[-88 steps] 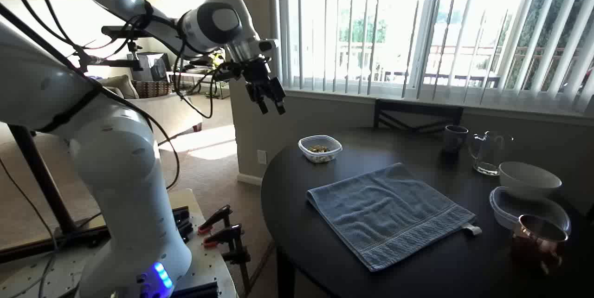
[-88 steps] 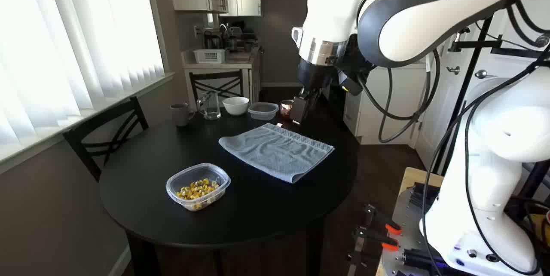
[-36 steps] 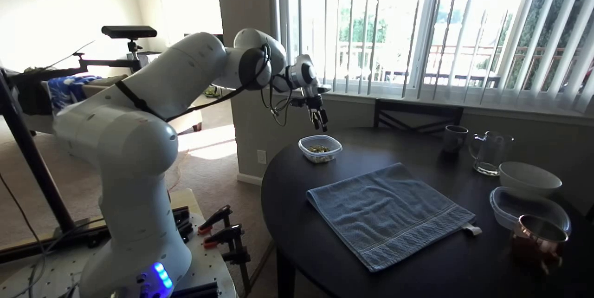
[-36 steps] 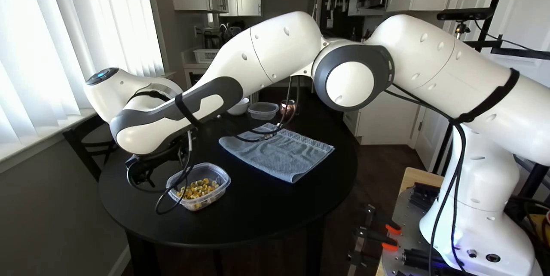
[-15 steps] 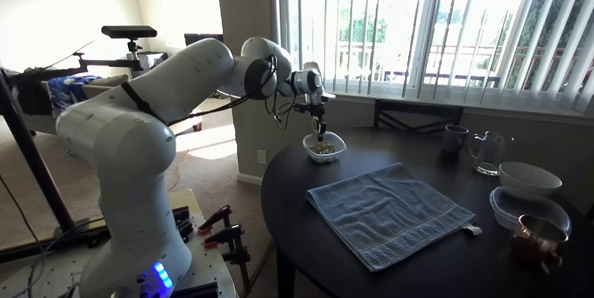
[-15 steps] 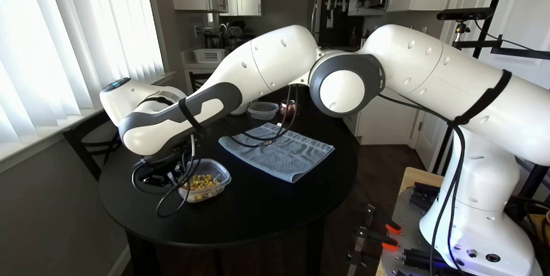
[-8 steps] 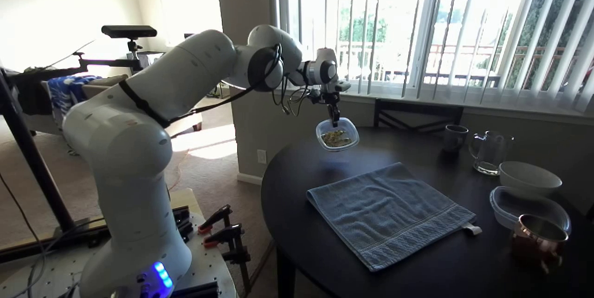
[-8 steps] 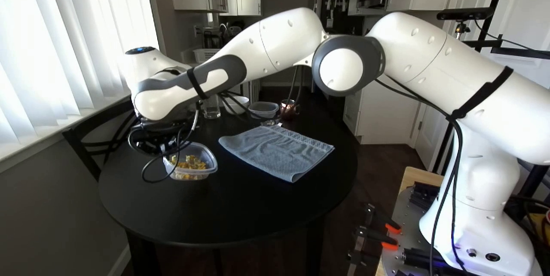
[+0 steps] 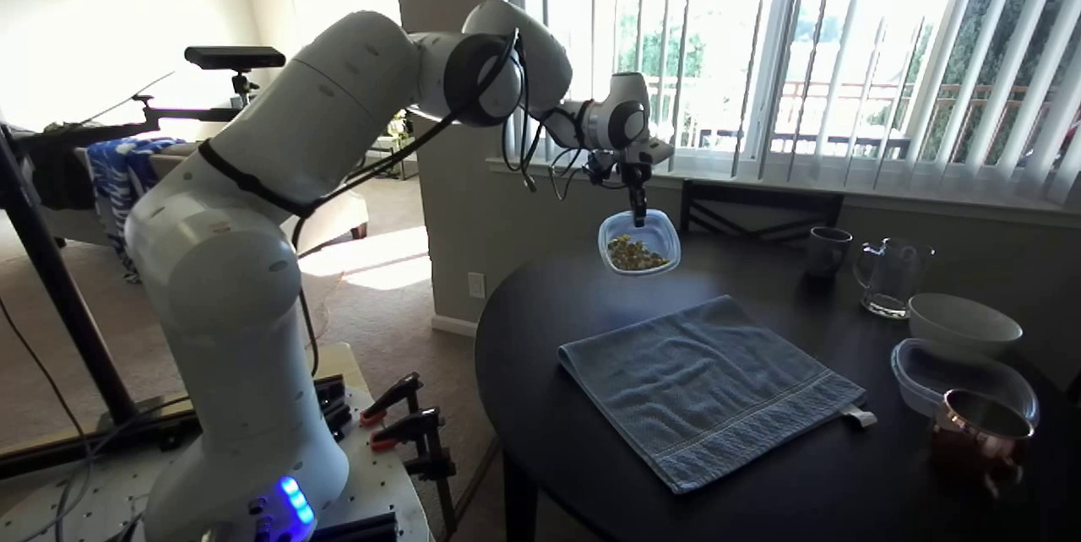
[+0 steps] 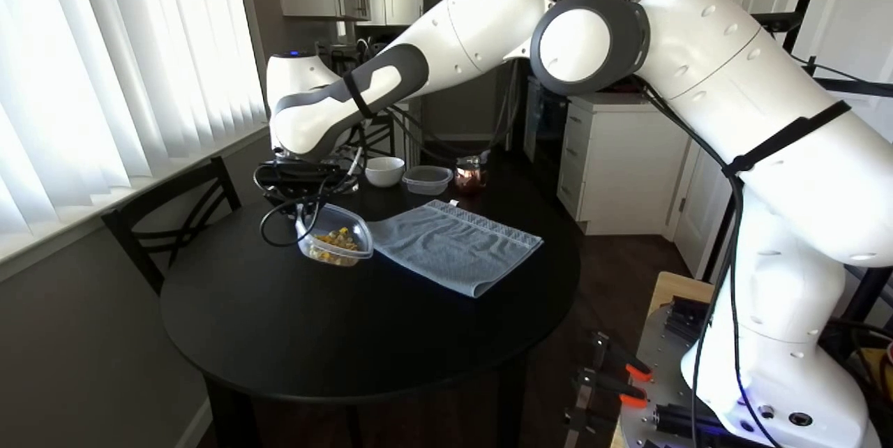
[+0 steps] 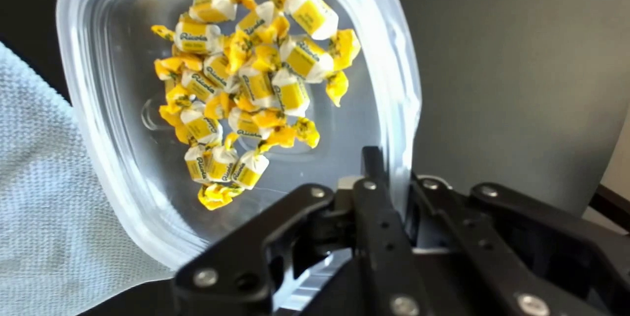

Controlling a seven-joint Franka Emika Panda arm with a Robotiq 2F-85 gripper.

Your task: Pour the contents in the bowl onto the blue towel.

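Note:
The bowl (image 11: 339,134), a small clear plastic tub with a pale rim, hangs above the table, tilted, in both exterior views. My gripper (image 11: 393,171) is shut on its rim, one finger inside and one outside. Inside the bowl lie the contents (image 11: 256,79), small candies in yellow and white wrappers, heaped together. The blue towel (image 9: 709,390) is spread flat on the dark table, lower than the bowl and beside it. In the wrist view a part of the towel (image 11: 44,183) shows past the bowl's rim. Cables partly cover the bowl (image 10: 345,218) in an exterior view.
Along the far part of the round table (image 9: 540,373) stand a dark mug (image 9: 828,251), a glass mug (image 9: 895,276), a white bowl (image 9: 963,322), a clear container (image 9: 916,386) and a copper mug (image 9: 984,432). A chair (image 9: 760,213) stands by the window blinds.
Earlier the bowl sat on the table with my gripper above it. Over the last second the gripper, on its rim, has raised it, tilted it and carried it closer to the towel.

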